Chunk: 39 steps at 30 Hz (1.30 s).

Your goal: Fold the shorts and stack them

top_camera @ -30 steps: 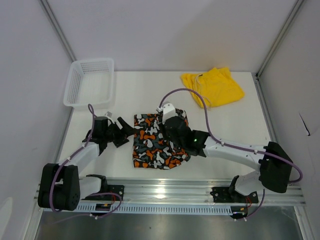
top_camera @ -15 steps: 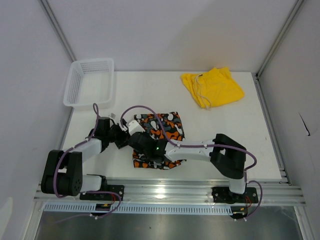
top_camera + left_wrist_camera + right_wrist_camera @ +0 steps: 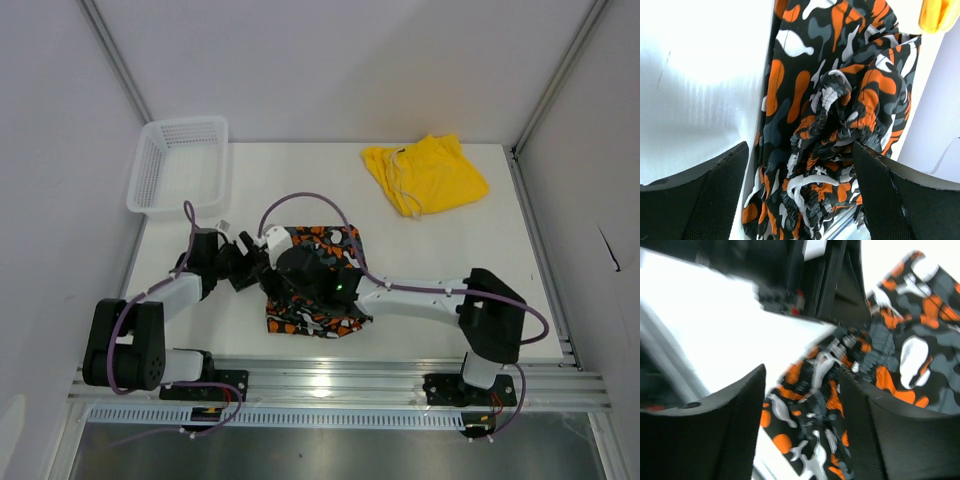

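Two shorts lie on a white table between pale walls.

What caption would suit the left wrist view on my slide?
Open left gripper framing the bunched waistband of the patterned shorts on a white table.

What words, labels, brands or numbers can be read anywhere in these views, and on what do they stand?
None can be read.
The patterned shorts carry only blotches, no letters.
The yellow shorts and the white basket are plain.
Nothing else shows lettering; the right wrist view is blurred.
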Each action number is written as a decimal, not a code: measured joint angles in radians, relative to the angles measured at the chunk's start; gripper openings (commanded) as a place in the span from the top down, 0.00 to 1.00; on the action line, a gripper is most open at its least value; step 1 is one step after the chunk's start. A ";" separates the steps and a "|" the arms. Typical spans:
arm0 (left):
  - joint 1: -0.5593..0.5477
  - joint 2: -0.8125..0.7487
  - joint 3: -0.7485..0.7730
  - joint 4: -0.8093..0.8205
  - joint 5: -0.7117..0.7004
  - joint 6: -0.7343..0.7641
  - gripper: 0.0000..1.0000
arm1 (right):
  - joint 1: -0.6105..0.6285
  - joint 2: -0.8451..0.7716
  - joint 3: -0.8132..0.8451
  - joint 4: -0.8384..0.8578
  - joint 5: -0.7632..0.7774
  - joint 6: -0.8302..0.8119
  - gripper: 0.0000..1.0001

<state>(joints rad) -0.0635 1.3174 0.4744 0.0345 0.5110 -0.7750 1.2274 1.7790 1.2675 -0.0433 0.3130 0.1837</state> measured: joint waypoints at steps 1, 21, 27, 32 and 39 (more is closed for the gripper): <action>0.001 0.000 0.004 -0.001 0.000 0.001 0.14 | -0.016 -0.031 -0.016 0.028 -0.046 0.017 0.42; 0.014 -0.106 0.125 -0.119 -0.014 0.036 0.27 | -0.370 0.068 -0.142 0.248 -0.552 0.362 1.00; 0.014 -0.107 0.130 -0.128 -0.012 0.044 0.34 | -0.401 0.166 -0.140 0.333 -0.628 0.427 1.00; 0.014 -0.114 0.130 -0.129 -0.011 0.051 0.38 | -0.443 0.267 -0.114 0.420 -0.675 0.510 1.00; 0.006 -0.128 0.107 -0.108 -0.012 0.053 0.42 | -0.499 0.363 -0.117 0.611 -0.696 0.696 0.99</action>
<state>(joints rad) -0.0574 1.1893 0.5812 -0.0731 0.4992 -0.7219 0.7288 2.1422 1.1503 0.5678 -0.3828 0.8799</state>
